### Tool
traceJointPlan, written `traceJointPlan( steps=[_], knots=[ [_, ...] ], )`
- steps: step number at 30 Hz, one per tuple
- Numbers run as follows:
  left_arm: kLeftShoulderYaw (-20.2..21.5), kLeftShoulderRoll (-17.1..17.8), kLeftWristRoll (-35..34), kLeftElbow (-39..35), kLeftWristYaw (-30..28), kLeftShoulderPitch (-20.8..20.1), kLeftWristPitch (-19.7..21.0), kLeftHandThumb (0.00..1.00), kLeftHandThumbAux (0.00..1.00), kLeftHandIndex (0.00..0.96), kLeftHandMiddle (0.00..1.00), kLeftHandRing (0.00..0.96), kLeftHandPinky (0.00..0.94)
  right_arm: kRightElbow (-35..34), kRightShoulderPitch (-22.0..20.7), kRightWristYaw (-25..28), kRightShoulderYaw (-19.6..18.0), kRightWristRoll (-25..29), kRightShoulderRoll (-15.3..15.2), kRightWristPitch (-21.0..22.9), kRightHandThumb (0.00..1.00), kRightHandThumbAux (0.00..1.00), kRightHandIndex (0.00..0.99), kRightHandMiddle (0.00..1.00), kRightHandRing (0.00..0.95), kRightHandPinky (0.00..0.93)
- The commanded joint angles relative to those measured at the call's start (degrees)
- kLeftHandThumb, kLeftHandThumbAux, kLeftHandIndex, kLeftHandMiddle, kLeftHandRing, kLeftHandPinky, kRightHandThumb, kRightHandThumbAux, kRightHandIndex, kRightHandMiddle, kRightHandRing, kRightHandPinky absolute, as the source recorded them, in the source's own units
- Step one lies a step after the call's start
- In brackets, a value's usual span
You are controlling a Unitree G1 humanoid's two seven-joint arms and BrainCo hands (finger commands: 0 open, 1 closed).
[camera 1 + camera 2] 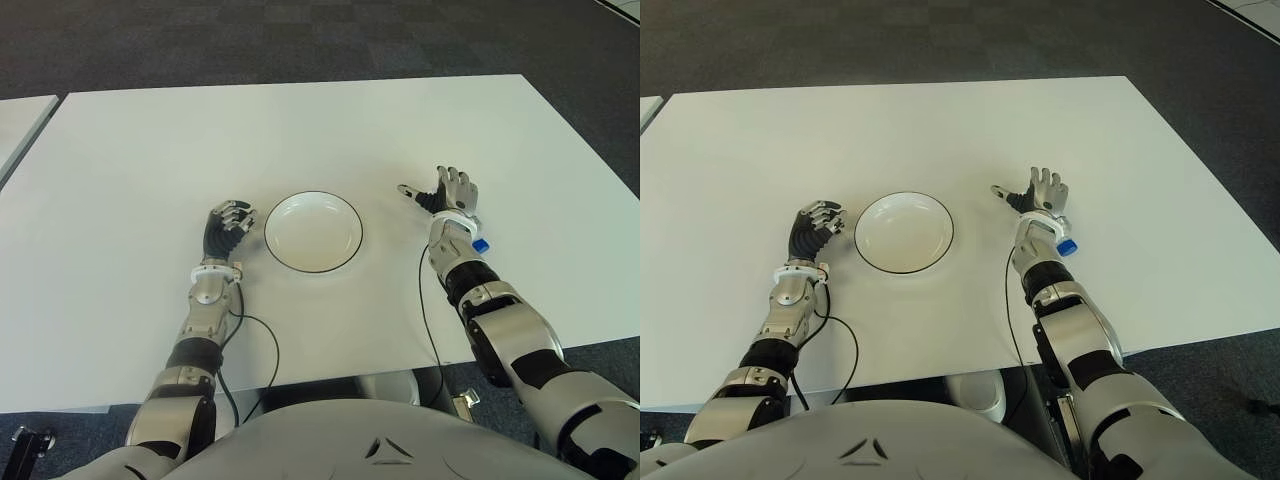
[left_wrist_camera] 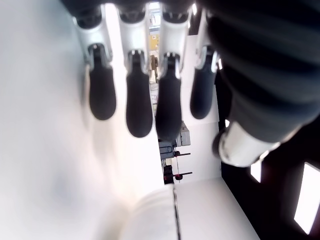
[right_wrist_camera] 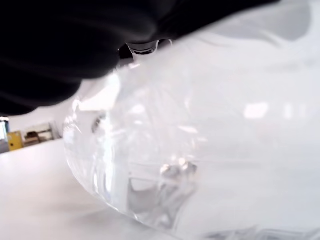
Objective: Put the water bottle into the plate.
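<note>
A white plate with a dark rim sits on the table in front of me and holds nothing. The clear water bottle lies on its side to the right of the plate, mostly hidden under my right wrist, with only its blue cap showing. In the right wrist view its transparent body fills the picture. My right hand is over the bottle with the fingers stretched forward and the thumb spread toward the plate, holding nothing. My left hand shows just left of the plate, fingers loosely curled and holding nothing.
The white table stretches wide beyond the plate. A second table's corner shows at the far left. Dark carpet lies behind, and thin black cables trail from both forearms toward the near edge.
</note>
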Motion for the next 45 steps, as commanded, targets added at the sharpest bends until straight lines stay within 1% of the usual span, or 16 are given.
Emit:
traceJointPlan(
  steps=[1,6,7,10,13,16,20,22,23,25,29,31,37,38,40,45],
  knots=[
    [0.1,-0.6,-0.2,0.4,0.4,1.7,2.2,0.705,0.713,0.433,0.586,0.577,0.554,2.7,-1.3,4.1,-1.1,3.6,2.0,4.2,0.549,0.216,0.000,0.000,0.000,0.000],
    [0.1,-0.5,0.0,0.2,0.5,1.8,3.3,0.704,0.714,0.433,0.582,0.573,0.552,5.3,-2.4,6.3,-1.3,5.5,2.8,5.8,0.532,0.223,0.000,0.000,0.000,0.000],
    [0.1,-0.5,0.1,0.1,0.6,1.8,3.5,0.704,0.714,0.433,0.579,0.571,0.553,5.8,-2.7,7.4,-0.9,5.6,2.9,6.3,0.533,0.213,0.000,0.000,0.000,0.000],
    [0.2,-0.5,0.0,0.1,0.7,1.8,3.5,0.704,0.714,0.433,0.574,0.566,0.552,7.5,-3.5,12.4,1.5,4.6,2.8,7.6,0.491,0.221,0.000,0.000,0.000,0.000],
    [0.3,-0.7,-0.1,0.3,0.8,1.6,3.2,0.703,0.714,0.433,0.572,0.564,0.550,8.2,-3.6,14.7,2.9,4.3,2.6,7.8,0.434,0.258,0.000,0.000,0.000,0.000],
    [0.4,-0.8,-0.3,0.5,0.8,1.6,2.9,0.703,0.714,0.433,0.574,0.566,0.552,8.3,-3.5,18.7,4.3,4.2,2.2,8.5,0.389,0.299,0.000,0.000,0.000,0.005],
    [0.3,-0.7,-0.3,0.7,0.8,1.4,2.6,0.704,0.714,0.433,0.582,0.573,0.556,6.5,-3.0,22.9,5.6,4.4,1.9,10.5,0.314,0.378,0.000,0.000,0.000,0.052],
    [0.3,-0.6,-0.3,0.8,0.7,1.3,2.5,0.705,0.713,0.434,0.585,0.575,0.558,5.8,-3.0,24.3,6.1,4.4,1.6,10.9,0.291,0.407,0.051,0.000,0.000,0.081],
    [0.3,-0.6,-0.2,0.8,0.8,1.3,2.4,0.705,0.713,0.434,0.586,0.576,0.558,5.6,-3.0,24.9,6.4,4.4,1.5,11.0,0.277,0.429,0.095,0.011,0.000,0.102],
    [0.3,-0.6,-0.2,0.8,0.8,1.4,2.3,0.705,0.713,0.433,0.587,0.577,0.557,4.8,-2.7,25.6,6.8,4.4,1.3,11.3,0.264,0.454,0.138,0.029,0.008,0.128],
    [0.3,-0.5,-0.2,0.7,0.8,1.5,2.2,0.704,0.713,0.433,0.587,0.574,0.553,2.7,-1.9,26.0,6.9,4.9,1.0,11.8,0.250,0.510,0.213,0.089,0.054,0.182],
    [0.4,-0.4,-0.2,0.7,0.8,1.5,2.1,0.704,0.713,0.433,0.586,0.573,0.551,2.0,-1.6,26.0,6.8,5.1,0.9,12.1,0.246,0.525,0.232,0.106,0.069,0.197],
    [0.7,-0.3,-0.3,1.5,0.9,1.3,1.5,0.705,0.713,0.433,0.582,0.570,0.553,0.7,-1.2,23.9,5.3,6.1,0.9,12.9,0.211,0.616,0.332,0.189,0.154,0.258],
    [0.8,-0.3,-0.4,1.7,0.9,1.2,1.2,0.704,0.713,0.433,0.582,0.570,0.553,0.7,-1.1,23.2,4.9,6.2,1.0,13.0,0.199,0.643,0.351,0.201,0.166,0.266],
    [0.9,-0.3,-0.5,2.0,0.9,1.2,0.8,0.705,0.713,0.433,0.582,0.571,0.554,0.6,-1.0,21.1,3.7,6.7,1.2,12.8,0.204,0.656,0.372,0.218,0.182,0.278],
    [1.1,-0.2,-0.6,2.4,0.8,1.1,0.3,0.705,0.713,0.433,0.583,0.573,0.553,0.4,-0.2,14.8,0.8,8.1,1.7,10.8,0.252,0.699,0.457,0.261,0.226,0.308]
  ],
)
